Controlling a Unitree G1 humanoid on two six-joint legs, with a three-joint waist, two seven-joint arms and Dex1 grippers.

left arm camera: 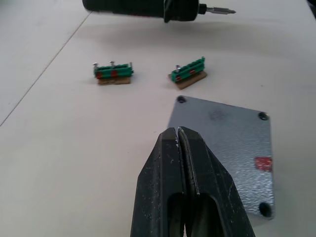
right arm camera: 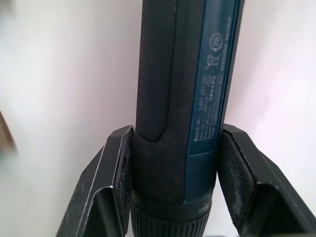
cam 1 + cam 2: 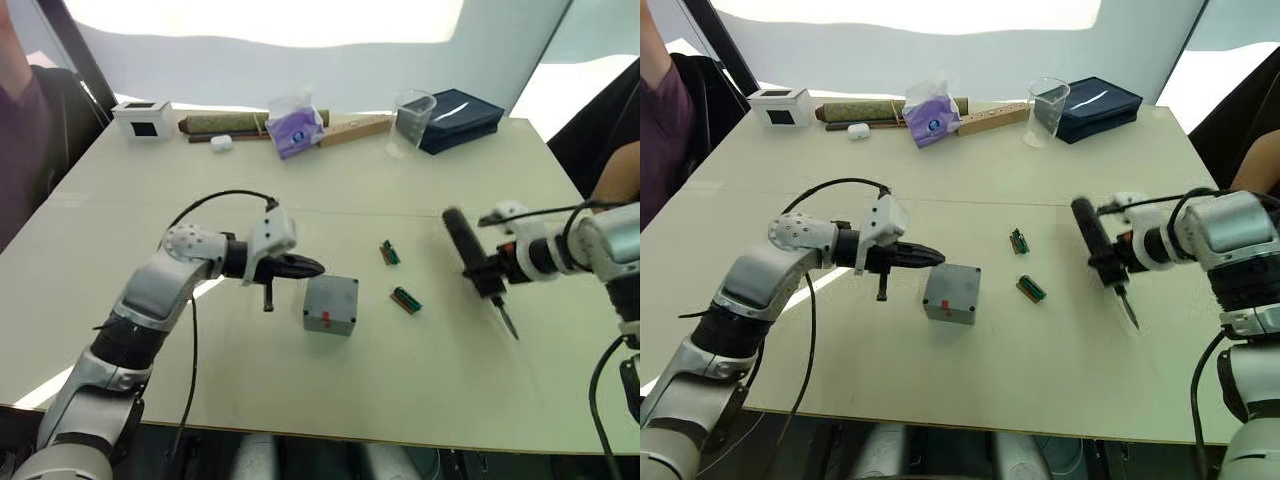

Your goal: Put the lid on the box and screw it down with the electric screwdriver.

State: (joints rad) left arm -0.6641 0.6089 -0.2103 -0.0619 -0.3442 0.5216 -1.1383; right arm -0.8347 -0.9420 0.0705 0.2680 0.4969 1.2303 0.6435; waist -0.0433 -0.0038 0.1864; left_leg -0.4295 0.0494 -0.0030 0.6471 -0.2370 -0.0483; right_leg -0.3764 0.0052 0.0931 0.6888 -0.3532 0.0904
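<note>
We work on a pale table (image 3: 330, 400), with the grey box (image 3: 331, 305) near its middle and the lid (image 1: 224, 148) seated flat on top of it, a small red mark on the lid's top near the edge facing us. Our right gripper (image 3: 1123, 262) is clamped around the electric screwdriver (image 3: 478, 268), held above the table well to the box's right, its bit slanting down toward the near edge. Our left gripper (image 3: 308, 267) hangs just beside the box's left far corner with its fingers pressed together and nothing between them. Two small green strips (image 3: 398, 278) lie between box and screwdriver.

We judge the lid placed and the screwing step next. To do it well, we should bring the bit upright over one corner hole, keep it square to the lid, and let the left arm steady the box so it does not slide or twist.

The left wrist view gives us what the head views cannot: three corner holes (image 1: 181, 99) in the lid, looking dark, though whether screws sit in them we cannot tell. The right wrist view shows how both fingers (image 2: 114, 170) squeeze the tool's body just above its collar.
</note>
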